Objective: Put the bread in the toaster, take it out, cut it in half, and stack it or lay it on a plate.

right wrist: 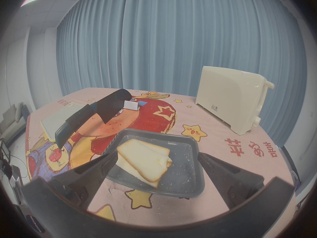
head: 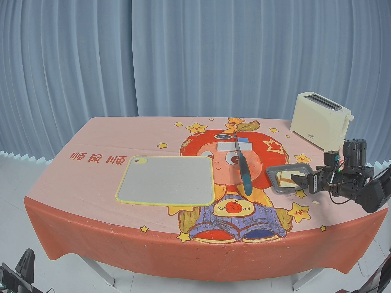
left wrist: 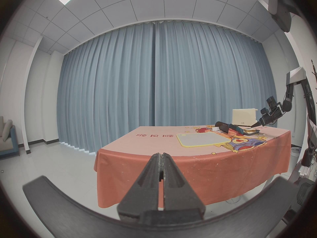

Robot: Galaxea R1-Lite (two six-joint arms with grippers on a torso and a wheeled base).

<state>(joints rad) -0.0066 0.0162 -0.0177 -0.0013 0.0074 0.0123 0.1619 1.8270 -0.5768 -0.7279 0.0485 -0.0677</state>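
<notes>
While the right gripper [right wrist: 157,156] gaped wide just beside the bread slices [head: 286,177] in the grey tray [head: 285,167], toaster [head: 319,121] at its 1 o'clock, knife [head: 243,169] at its 9 o'clock, left gripper [left wrist: 161,179] pinched closed

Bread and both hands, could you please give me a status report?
Left hand shut, low. Right hand open, astride the bread. Bread in grey tray, not in toaster. Knife beside tray, apart.
</notes>
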